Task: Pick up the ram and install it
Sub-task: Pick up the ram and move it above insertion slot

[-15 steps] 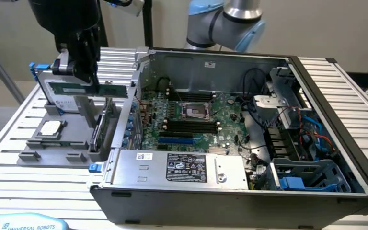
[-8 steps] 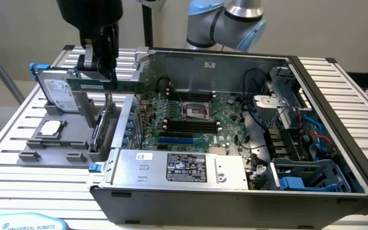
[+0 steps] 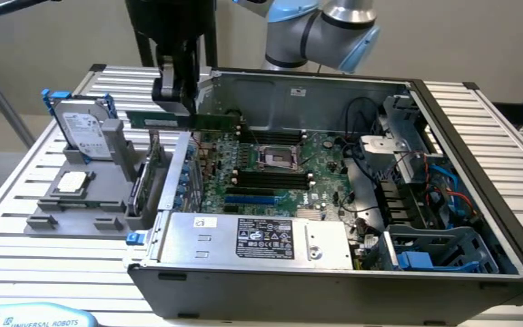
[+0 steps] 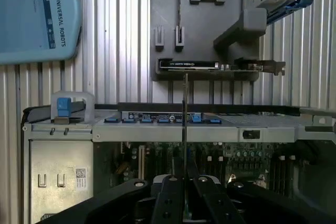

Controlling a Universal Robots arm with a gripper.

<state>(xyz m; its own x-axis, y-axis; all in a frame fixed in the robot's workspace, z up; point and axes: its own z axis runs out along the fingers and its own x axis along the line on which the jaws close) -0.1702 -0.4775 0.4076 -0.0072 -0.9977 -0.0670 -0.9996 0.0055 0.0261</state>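
Item 1, the ram (image 3: 184,121): what I see is a thin green stick held level and on edge, clear of everything below it. Its long axis runs from the exterior view's left to its right. One end hangs over the grey holder (image 3: 71,221) and the other over the motherboard inside the computer case. In the wrist view the ram (image 4: 185,108) shows edge-on as a thin line reaching out from the tool, across the case wall and toward the holder. It is not yet in the black memory slots (image 3: 261,180).

Item 2, the tool (image 3: 175,105): black, with its fingers clamped on the ram's two flat faces.

Item 3, the computer case (image 3: 334,293): it lies open on the slatted surface (image 3: 25,272). Inside are the motherboard (image 3: 325,170), the power supply (image 3: 252,238) along the near wall, and a blue-grey drive cage (image 3: 443,248) in the near corner on the exterior view's right, with cables beside it.

Item 4, the holder: it sits just beside the case, toward the surface's edge on the exterior view's left. It carries a hard drive (image 3: 84,133) standing upright, a square silver processor (image 3: 73,180) lying flat, and an expansion card (image 4: 210,65) standing on edge in its slot.
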